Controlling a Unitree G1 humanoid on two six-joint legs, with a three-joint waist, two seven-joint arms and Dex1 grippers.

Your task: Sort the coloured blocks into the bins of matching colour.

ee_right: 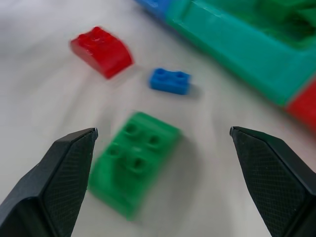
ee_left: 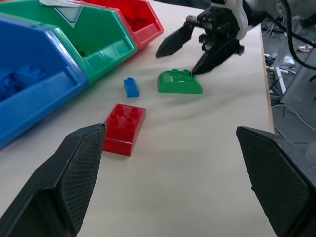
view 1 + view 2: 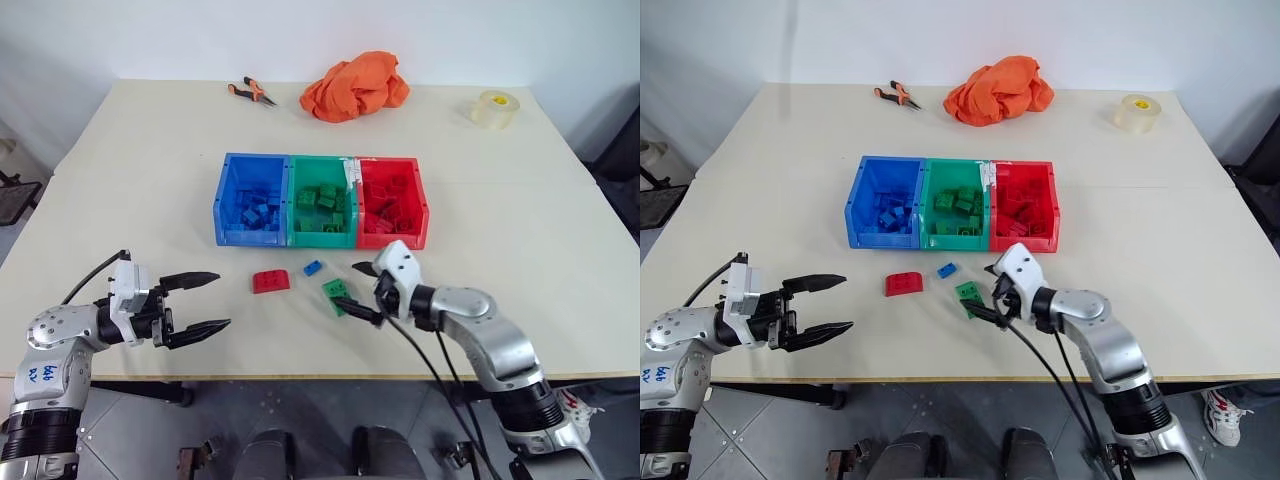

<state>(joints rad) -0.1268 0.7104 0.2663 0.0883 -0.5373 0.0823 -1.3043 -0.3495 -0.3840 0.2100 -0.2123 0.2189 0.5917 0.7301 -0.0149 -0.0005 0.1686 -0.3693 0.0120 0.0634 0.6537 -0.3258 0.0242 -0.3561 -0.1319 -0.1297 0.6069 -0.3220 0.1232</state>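
Three loose blocks lie on the table in front of the bins: a red block, a small blue block and a green block. The joined blue bin, green bin and red bin each hold several matching blocks. My right gripper is open just to the right of the green block, low over the table, with one fingertip close to the block's top. Off to the left, my left gripper stands open and empty, pointing toward the red block.
At the back of the table lie an orange cloth, a pair of pliers and a roll of tape. The table's front edge runs just below both grippers.
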